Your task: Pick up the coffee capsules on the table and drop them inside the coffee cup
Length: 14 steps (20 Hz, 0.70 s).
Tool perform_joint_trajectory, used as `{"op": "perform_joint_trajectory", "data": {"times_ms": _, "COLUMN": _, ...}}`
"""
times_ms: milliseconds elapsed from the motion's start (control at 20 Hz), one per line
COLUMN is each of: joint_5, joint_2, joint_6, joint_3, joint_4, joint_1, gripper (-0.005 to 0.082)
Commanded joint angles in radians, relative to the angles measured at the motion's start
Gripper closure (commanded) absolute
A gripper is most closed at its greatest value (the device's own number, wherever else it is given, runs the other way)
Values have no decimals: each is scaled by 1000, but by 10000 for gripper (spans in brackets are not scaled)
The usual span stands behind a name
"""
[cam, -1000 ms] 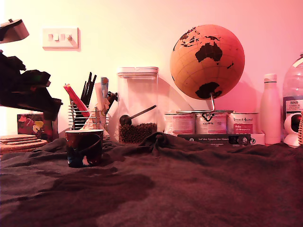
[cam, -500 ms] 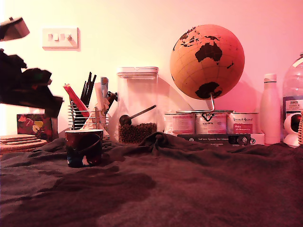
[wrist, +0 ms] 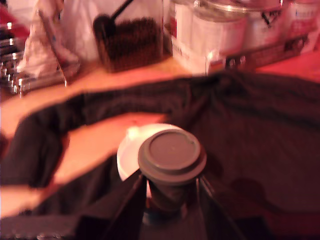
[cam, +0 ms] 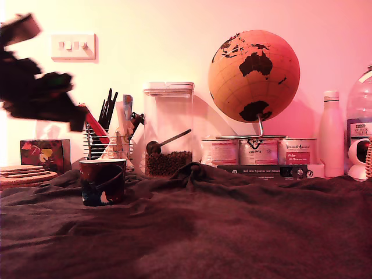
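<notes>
Reading from the exterior view: a tall clear plastic bottle [cam: 359, 116] at the exterior view's right edge carries a label marked "TESCO"; three round white-labelled tins [cam: 254, 150] under the cork-orange globe [cam: 254, 76] bear print too small to read, as does the flat dark box [cam: 263, 170] before them. Wrist view: dark grey-green tapered coffee capsule [wrist: 171, 165] sits pinched between the two fingers of the black gripper [wrist: 169, 197], flanged flat end toward the camera, jaws closed narrowly on its sides; a pale round rim shows just behind it. Exterior view: short dark navy cup with red and white splashes [cam: 103, 181] stands on the wrinkled dark cloth table [cam: 232, 232], with the blurred arm above and to its left; capsule hidden there. Clear canister of beans [wrist: 129, 40] appears in both.
</notes>
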Motion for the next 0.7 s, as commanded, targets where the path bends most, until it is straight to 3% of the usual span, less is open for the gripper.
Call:
{"op": "perform_joint_trajectory", "data": {"times_ms": 0, "joint_5": 11, "joint_2": 50, "joint_6": -5, "joint_3": 40, "joint_4": -21, "joint_1": 1, "gripper": 506}}
{"op": "perform_joint_trajectory", "data": {"times_ms": 650, "joint_5": 18, "joint_2": 349, "joint_6": 3, "joint_3": 461, "joint_4": -433, "joint_1": 1, "gripper": 506}}
